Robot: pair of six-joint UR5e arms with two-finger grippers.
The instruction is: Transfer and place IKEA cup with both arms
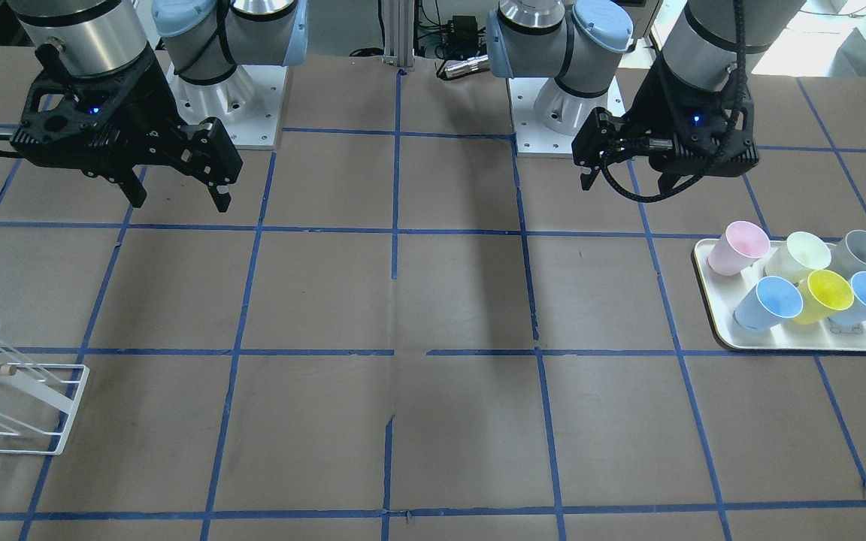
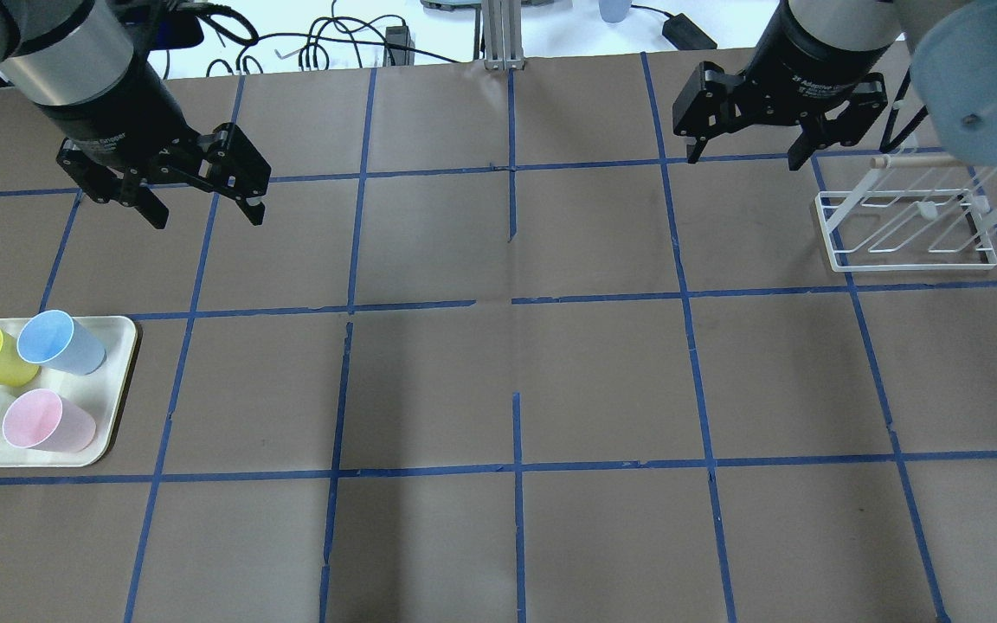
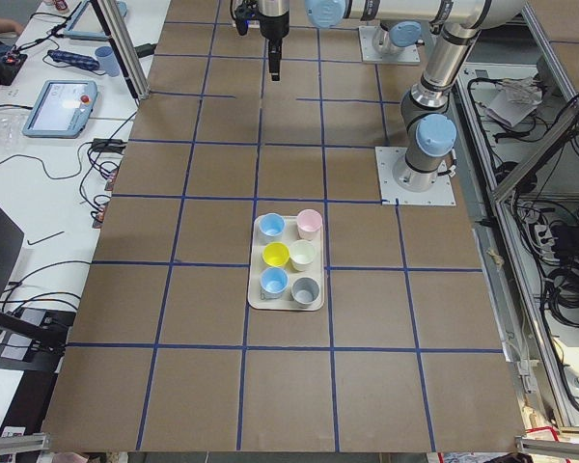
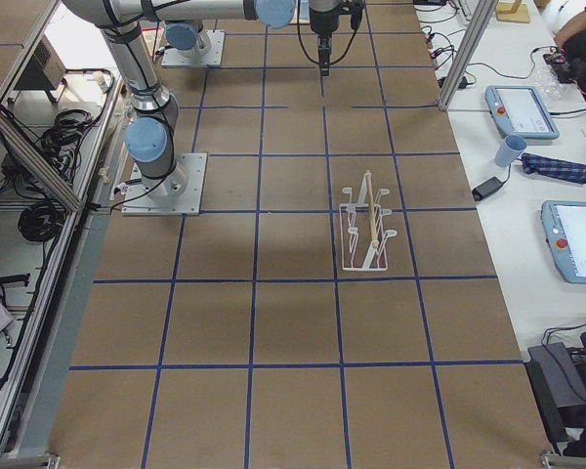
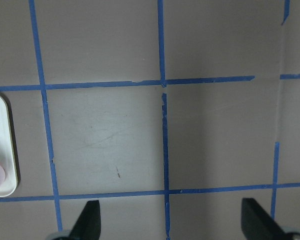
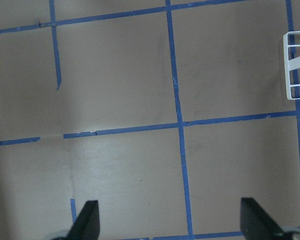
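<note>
One rack (image 1: pixel 1 370), six cups (image 1: pixel 767 303), one tray (image 1: pixel 801 340).

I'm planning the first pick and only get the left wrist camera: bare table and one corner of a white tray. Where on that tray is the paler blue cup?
Observer: Six cups stand mouth-up on the tray in two rows of three. The paler blue cup is in the row farther from the robot, at the end toward the table's middle, next to the yellow cup.
Operator: Is the other arm free to receive it?
Observer: The right gripper hangs open and empty above the table. A white wire rack stands on that side.
</note>
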